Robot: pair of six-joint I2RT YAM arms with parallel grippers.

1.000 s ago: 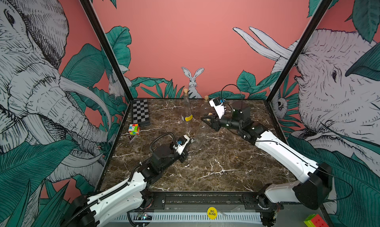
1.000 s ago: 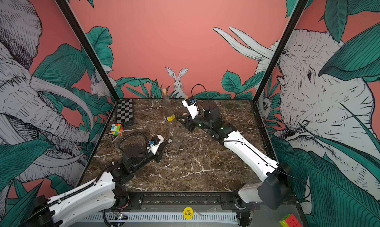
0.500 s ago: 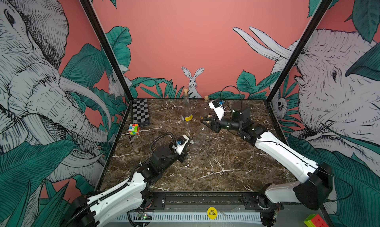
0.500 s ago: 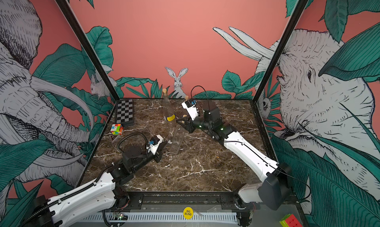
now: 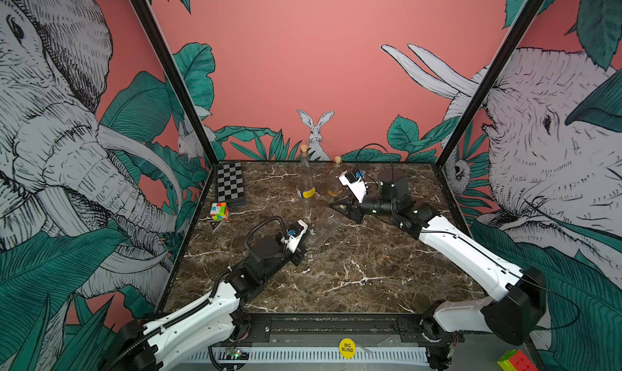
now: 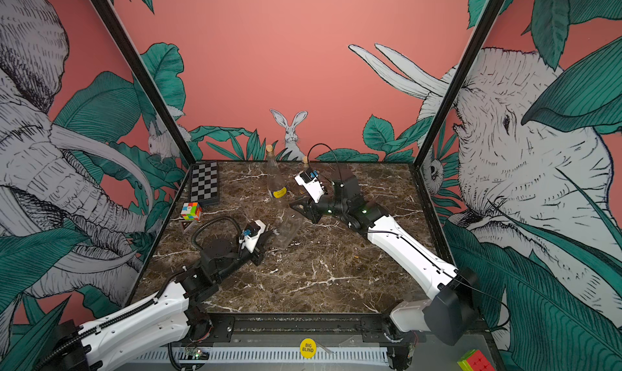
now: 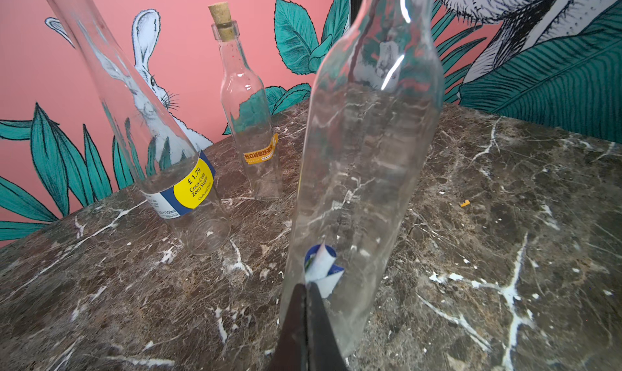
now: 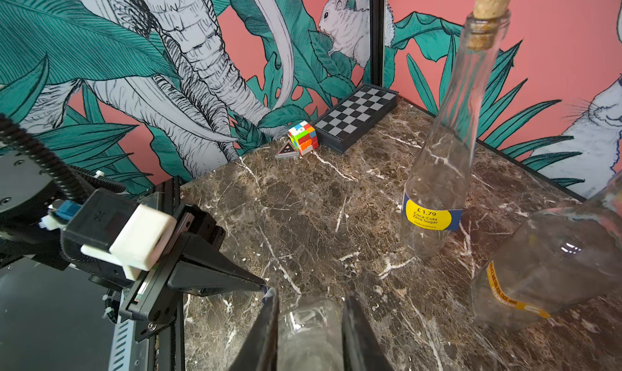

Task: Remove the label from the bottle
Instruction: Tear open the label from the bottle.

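Observation:
A clear glass bottle [image 5: 322, 228] [image 6: 289, 229] hangs tilted above the marble floor between my two arms. My right gripper [image 5: 336, 208] [image 8: 309, 307] is shut on its neck end, and glass fills the gap between the jaws. My left gripper [image 5: 307, 234] [image 7: 307, 288] is shut at the bottle's [image 7: 363, 184] lower end. It pinches a curled white-and-blue label [image 7: 321, 268] that lies against the glass. In the right wrist view the left fingers [image 8: 215, 275] end right beside my right jaw.
Two corked bottles stand at the back: a tall one with a yellow price label [image 5: 304, 181] [image 8: 437, 171] and a shorter one with an orange label [image 5: 335, 186] [image 7: 250, 117]. A chessboard [image 5: 230, 183] and a colour cube [image 5: 219, 211] lie by the left wall.
My right gripper has sunk slightly toward the front with the bottle's neck. The left gripper has stayed at the bottle's lower end, still pinched shut.

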